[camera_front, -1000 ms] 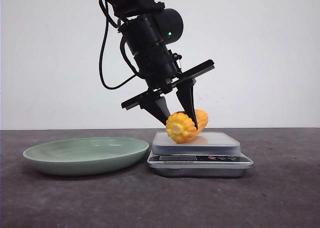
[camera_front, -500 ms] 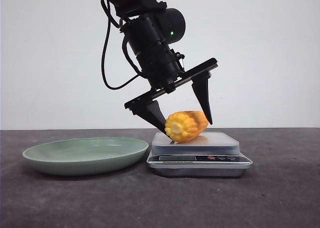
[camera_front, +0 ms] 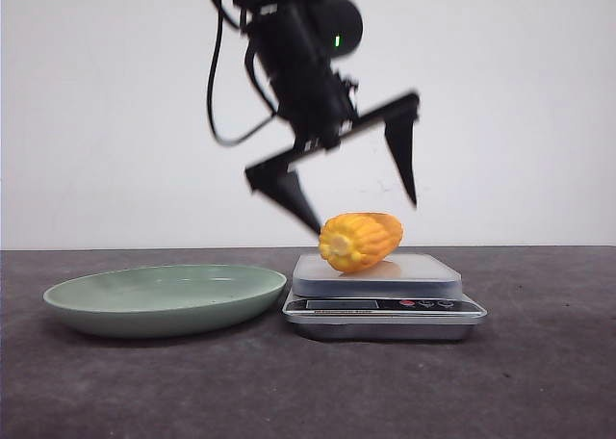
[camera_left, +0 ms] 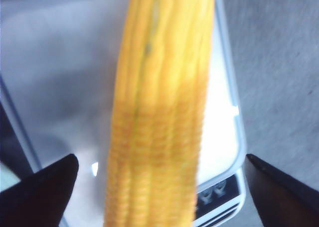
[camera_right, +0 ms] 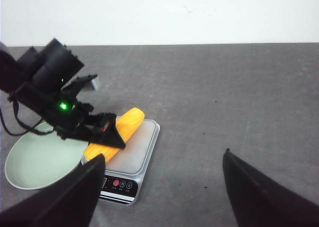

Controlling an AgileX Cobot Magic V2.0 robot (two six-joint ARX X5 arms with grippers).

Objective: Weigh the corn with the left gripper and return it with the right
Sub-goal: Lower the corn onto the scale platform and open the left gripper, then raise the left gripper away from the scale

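The left gripper (camera_front: 356, 184) has lifted clear since a moment ago, fingers spread wide and empty above the corn (camera_front: 359, 241), which lies on the kitchen scale (camera_front: 385, 306), beside the green plate (camera_front: 166, 298), with open table in front. The right gripper (camera_right: 159, 187) is open, holding nothing.

A plain white wall (camera_front: 520, 102) rises behind the dark grey tabletop (camera_front: 539, 381).

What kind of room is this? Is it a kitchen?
Probably not a kitchen; more likely a robot test bench. There is only a bare white wall, a plain grey table, and a robot's left gripper above corn on a scale.
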